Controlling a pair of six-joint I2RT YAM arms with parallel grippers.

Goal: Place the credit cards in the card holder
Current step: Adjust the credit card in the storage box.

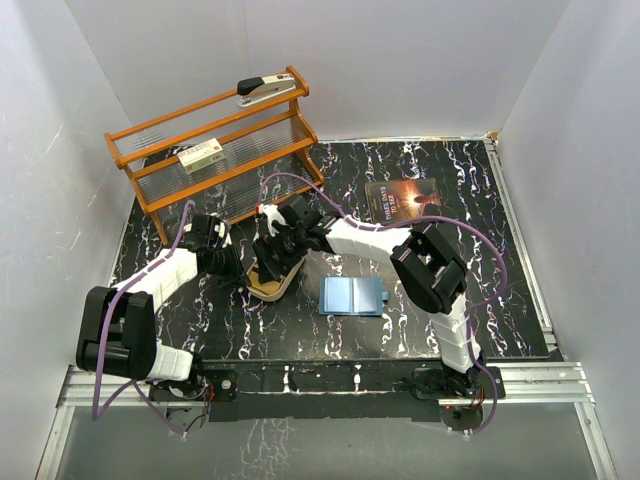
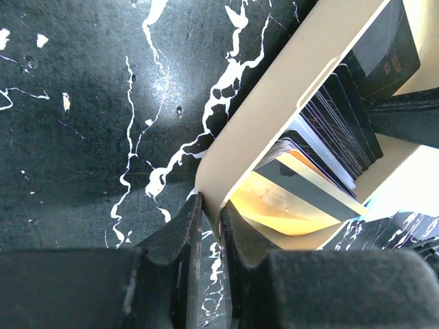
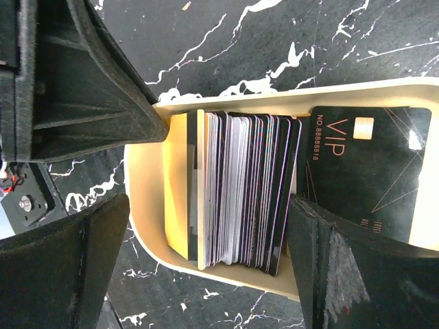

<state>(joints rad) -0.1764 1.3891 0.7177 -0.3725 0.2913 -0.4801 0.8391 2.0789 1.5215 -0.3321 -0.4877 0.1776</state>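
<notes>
From above, a tan plastic tray (image 1: 268,290) sat left of the bench's (image 1: 470,300) centre. The blue card holder (image 1: 352,296) lay flat just beside it toward the right edge, the left tool (image 1: 243,275) was at the tray's left side, and the right tool (image 1: 275,250) hung over it. The left wrist view showed the left tool (image 2: 209,223) clenched on the tray's rounded rim, with the credit cards (image 2: 336,123) leaning inside. The right wrist view showed the right tool (image 3: 211,202) released, its fingers (image 3: 343,274) spread wide either side of the cards standing on edge, a black VIP card (image 3: 363,171) beside them.
</notes>
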